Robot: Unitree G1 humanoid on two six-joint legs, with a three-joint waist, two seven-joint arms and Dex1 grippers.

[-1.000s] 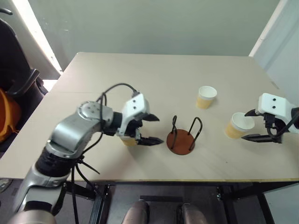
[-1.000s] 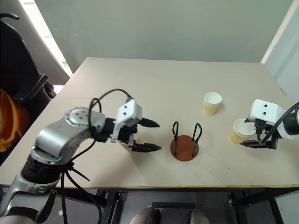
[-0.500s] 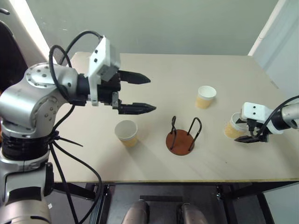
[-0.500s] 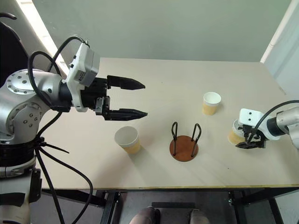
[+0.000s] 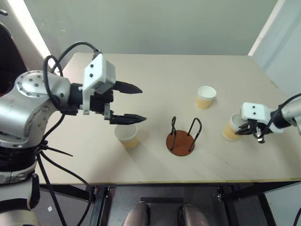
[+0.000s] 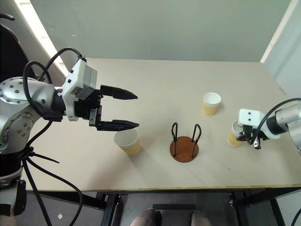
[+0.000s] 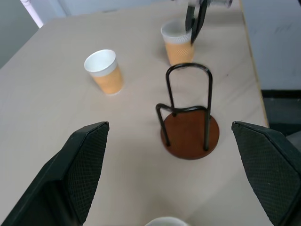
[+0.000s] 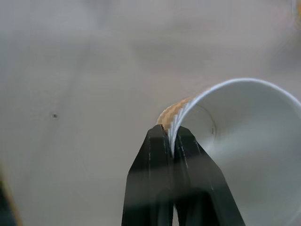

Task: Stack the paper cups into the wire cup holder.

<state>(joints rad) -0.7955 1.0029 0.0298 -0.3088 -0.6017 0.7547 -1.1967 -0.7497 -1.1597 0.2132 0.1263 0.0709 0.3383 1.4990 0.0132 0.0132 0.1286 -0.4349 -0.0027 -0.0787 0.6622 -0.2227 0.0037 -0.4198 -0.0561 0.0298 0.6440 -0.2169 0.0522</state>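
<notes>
Right jaws pinched shut on the rim of a paper cup point(image 5: 231, 128), left gripper point(image 5: 132, 102) jaws spread wide, empty, above another cup point(image 5: 127, 134); wire cup holder point(image 5: 181, 139) empty on the tabletop point(image 5: 155, 75)

I seem to stand in a plain test room or lab. My worktop point(image 5: 155, 70) is a bare pale wooden board on a black metal frame. Behind the worktop rises an unadorned grey-green wall point(image 5: 150, 23), with a white panel point(image 5: 277, 33) beside its far right corner. Left of the worktop sits a dark chair point(image 6: 19, 70).
</notes>
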